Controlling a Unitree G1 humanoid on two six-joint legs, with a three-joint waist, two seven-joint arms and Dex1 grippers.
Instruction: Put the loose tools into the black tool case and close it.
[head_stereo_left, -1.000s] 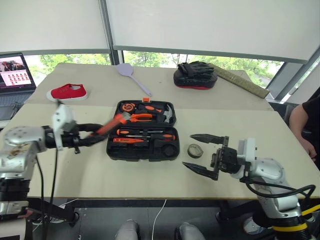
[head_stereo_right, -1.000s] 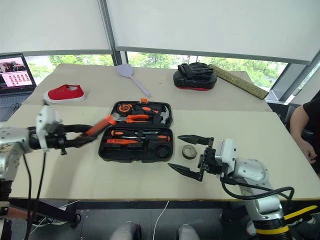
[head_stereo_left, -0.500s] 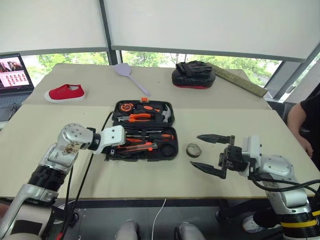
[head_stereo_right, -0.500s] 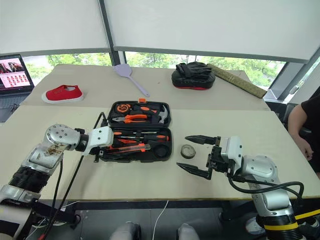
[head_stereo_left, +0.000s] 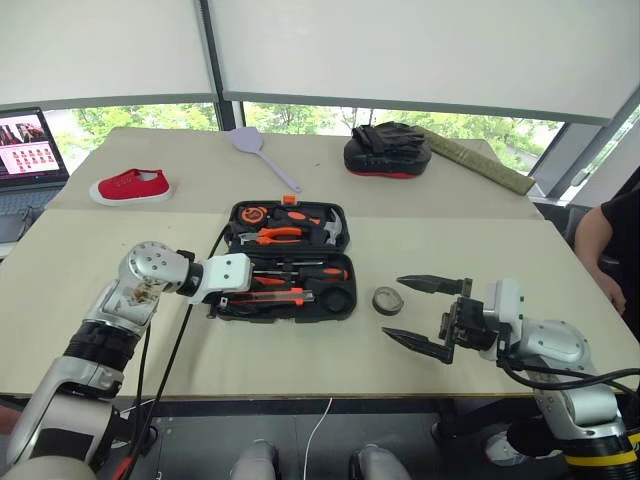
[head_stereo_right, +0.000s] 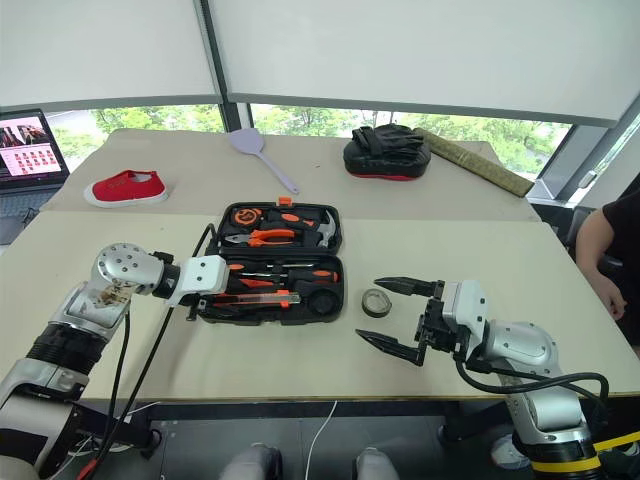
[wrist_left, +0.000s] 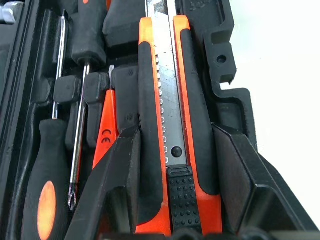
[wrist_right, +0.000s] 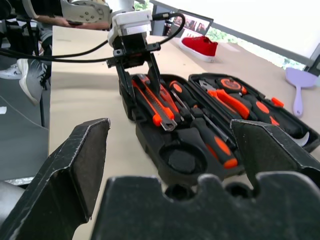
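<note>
Left wrist view: the left gripper (wrist_left: 172, 195), closed on the orange-black utility knife (wrist_left: 167, 115), holds it lengthwise over the black tool case (head_stereo_left: 345, 310) near the table's front edge; eye views: the spread-open right gripper (head_stereo_left: 422, 312) waits beside the tape roll (head_stereo_left: 388, 300).
</note>
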